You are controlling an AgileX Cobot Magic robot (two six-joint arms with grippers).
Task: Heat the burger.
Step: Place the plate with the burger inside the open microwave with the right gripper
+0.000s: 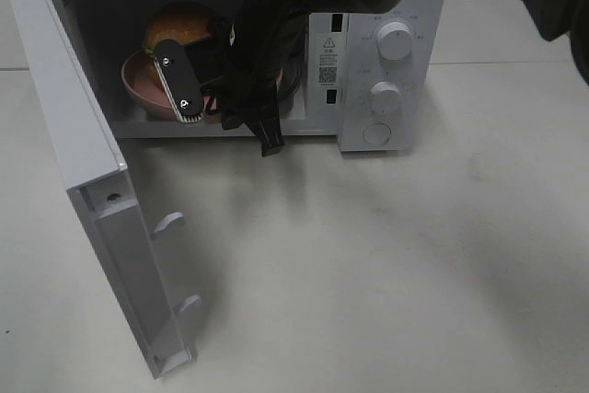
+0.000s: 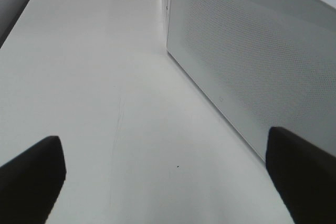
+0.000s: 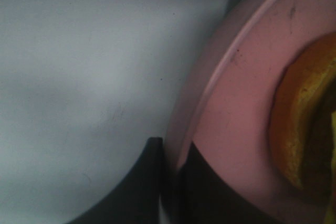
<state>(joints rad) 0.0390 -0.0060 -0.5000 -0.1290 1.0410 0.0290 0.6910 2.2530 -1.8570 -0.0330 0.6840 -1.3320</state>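
Far side of table (image 1: 386, 264), microwave (image 1: 386, 71): door (image 1: 64, 135) swung open toward near-left.
Pink plate (image 1: 138, 85): inside cavity, carrying burger.
Burger (image 1: 179, 25): on plate, farther in than right claw.
Right claw (image 3: 176, 187): narrow, pinching plate rim.
Left claw (image 2: 168, 182): wide, empty, over table beside microwave; probably nearer door.

A white microwave (image 1: 361, 80) (door swung wide open) stands directly on the white table (image 1: 386, 264).
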